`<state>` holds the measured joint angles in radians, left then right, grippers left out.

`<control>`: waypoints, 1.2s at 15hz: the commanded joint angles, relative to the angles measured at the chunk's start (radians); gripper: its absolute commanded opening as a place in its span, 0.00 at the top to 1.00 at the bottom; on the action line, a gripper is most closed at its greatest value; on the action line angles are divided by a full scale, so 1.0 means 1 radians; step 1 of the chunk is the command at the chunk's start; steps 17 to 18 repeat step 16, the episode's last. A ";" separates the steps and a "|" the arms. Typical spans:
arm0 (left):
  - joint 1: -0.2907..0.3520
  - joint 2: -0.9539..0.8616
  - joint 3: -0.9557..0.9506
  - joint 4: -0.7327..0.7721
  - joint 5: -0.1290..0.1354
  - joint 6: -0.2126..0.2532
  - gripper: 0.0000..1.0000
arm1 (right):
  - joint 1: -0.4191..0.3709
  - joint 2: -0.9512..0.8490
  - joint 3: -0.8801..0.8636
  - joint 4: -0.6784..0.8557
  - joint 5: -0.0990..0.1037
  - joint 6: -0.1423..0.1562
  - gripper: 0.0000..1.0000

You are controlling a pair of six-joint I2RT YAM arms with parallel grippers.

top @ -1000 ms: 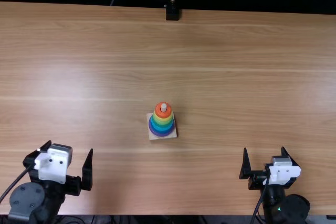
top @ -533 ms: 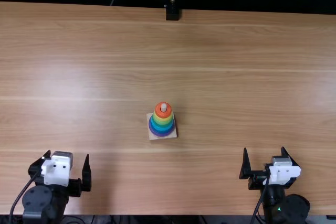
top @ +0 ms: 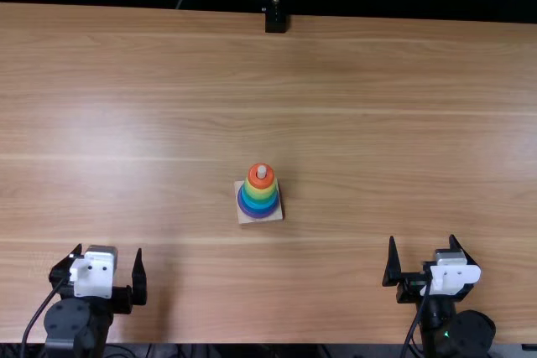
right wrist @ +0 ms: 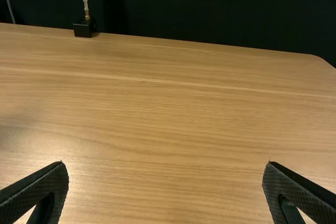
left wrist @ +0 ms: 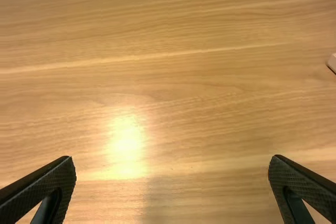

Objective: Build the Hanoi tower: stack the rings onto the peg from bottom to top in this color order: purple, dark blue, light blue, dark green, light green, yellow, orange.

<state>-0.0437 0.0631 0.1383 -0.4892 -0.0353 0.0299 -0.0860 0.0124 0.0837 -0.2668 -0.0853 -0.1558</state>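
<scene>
From my station, nearest me is the black flat-fingered L gripper [top: 109, 251], parked just inside the near edge, fingers spread wide w/ nothing btwn them. Black flat-fingered R gripper [top: 423, 238] sits near the same edge on its own side, also wide & empty. Neither touches the tower.

Beyond them, near mid-table & well apart from both, is the task's thing: a square pale wood base [top: 246, 218] flat on the light brown wooden table [top: 369, 140], all visible rings on its peg. Bottom up I read a wide purple ring [top: 259, 215], blue bands [top: 260, 206], green bands [top: 261, 199], a yellow ring [top: 261, 193], then a small orange ring [top: 261, 183] on top, w/ the pale rounded peg tip [top: 261, 171] poking thru. Stack looks upright & seated; can't split each blue or green shade for certain from up here. L wrist cam just catches a corner of the base.

So step in hand, IMO: stacking prob. done, order OK AFAICT. Next move calls for no grasp, just a quick colour check, then hands off & end the run; a needless reach could knock the tower.

Farthest off, a black mount block [top: 275, 21] at the table's far edge, n/a to the job
</scene>
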 commanded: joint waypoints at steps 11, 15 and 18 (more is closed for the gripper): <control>0.005 -0.063 -0.138 0.011 -0.011 -0.035 0.00 | -0.011 -0.012 -0.068 -0.053 0.002 -0.002 0.00; 0.005 -0.063 -0.138 0.011 -0.011 -0.035 0.00 | -0.011 -0.012 -0.068 -0.053 0.002 -0.002 0.00; 0.005 -0.063 -0.138 0.011 -0.011 -0.035 0.00 | -0.011 -0.012 -0.068 -0.053 0.002 -0.004 0.00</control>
